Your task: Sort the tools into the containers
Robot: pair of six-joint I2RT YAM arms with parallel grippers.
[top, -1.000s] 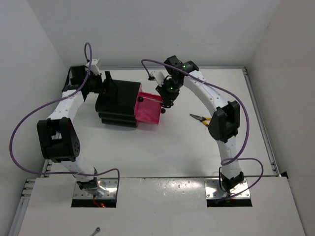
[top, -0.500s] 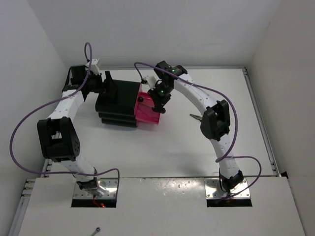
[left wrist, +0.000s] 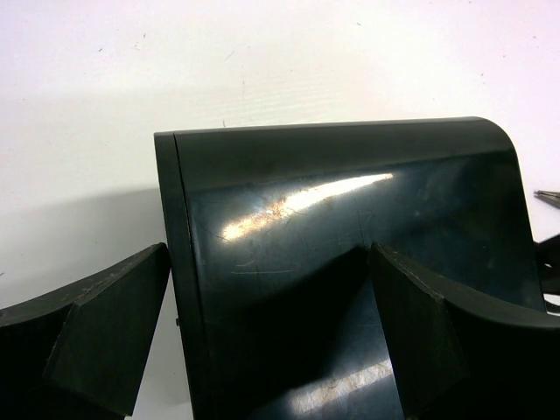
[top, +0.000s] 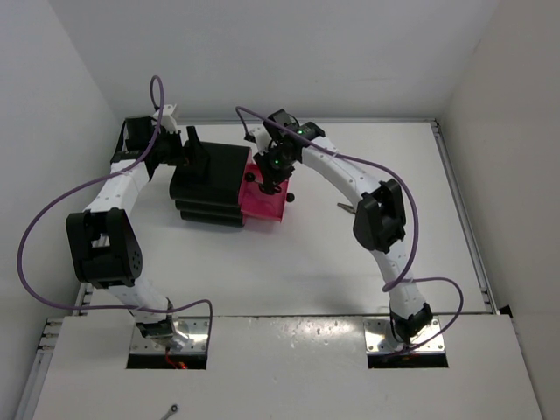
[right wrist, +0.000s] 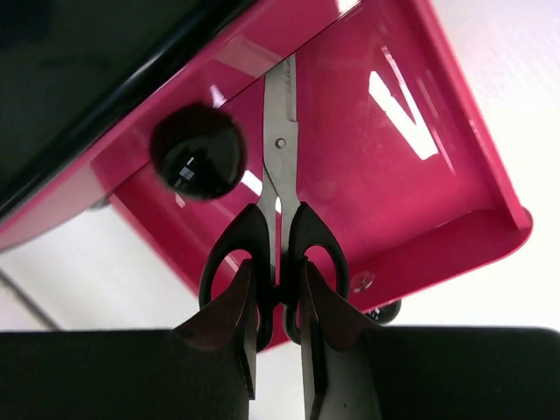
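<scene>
While right tool (right wrist: pixel 278 282) pinches scissors (right wrist: pixel 280 149) where two black handle loops meet, we read blades closed, pointing straight ahead of tool over open pink drawer (right wrist: pixel 411 175). Black knob (right wrist: pixel 197 150) sits just left of blades.

We judge scissors light, stiff, steel blades slick. Plastic loops give better purchase, though narrow pinch may let them swing. Sharp tip could scratch drawer floor, so low release advised.

Left tool (left wrist: pixel 267 262) spread wide, holding nothing. Black cabinet (left wrist: pixel 350 219) directly ahead, between its fingers; bracing it, we judge.

High overhead view down onto the whole table (top: pixel 306 262); both wrist views close against the cabinet (top: pixel 210 179), common to all three.
</scene>
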